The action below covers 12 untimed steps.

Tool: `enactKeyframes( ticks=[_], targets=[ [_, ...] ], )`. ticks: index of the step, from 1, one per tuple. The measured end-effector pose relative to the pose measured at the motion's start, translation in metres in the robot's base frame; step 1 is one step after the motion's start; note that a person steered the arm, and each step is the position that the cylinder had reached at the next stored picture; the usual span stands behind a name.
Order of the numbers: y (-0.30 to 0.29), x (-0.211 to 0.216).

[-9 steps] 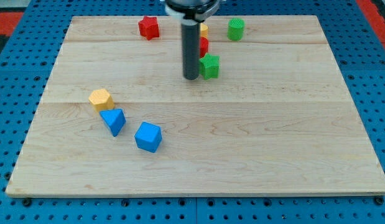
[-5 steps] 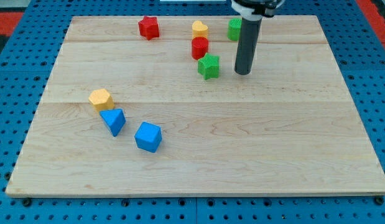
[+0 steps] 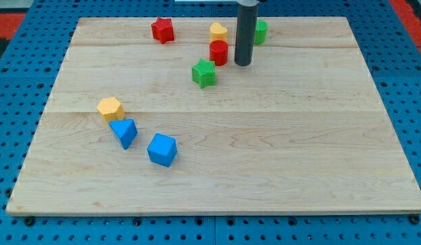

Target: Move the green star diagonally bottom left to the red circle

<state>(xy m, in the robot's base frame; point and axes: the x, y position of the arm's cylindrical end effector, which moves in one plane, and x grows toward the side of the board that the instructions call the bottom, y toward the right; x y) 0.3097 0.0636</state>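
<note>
The green star lies on the wooden board, just below and to the left of the red circle. My tip stands right of the red circle, up and to the right of the green star, apart from both. The rod rises out of the view's top and hides part of a green block behind it.
A yellow block sits just above the red circle. A red star lies near the top edge. A yellow hexagon, a blue triangle and a blue cube cluster at the lower left of the board.
The green star has slid left, from below right of the red circle to below left of it. My tip swung right, then came back left and up beside the red circle.
</note>
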Motion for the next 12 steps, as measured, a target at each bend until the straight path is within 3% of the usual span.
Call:
enactKeyframes(
  ticks=[4,8,10,11,12],
  targets=[
    [-0.024,-0.040],
    [-0.028,-0.048],
    [0.085,0.054],
    [0.040,0.133],
    [-0.071,0.126]
  ],
)
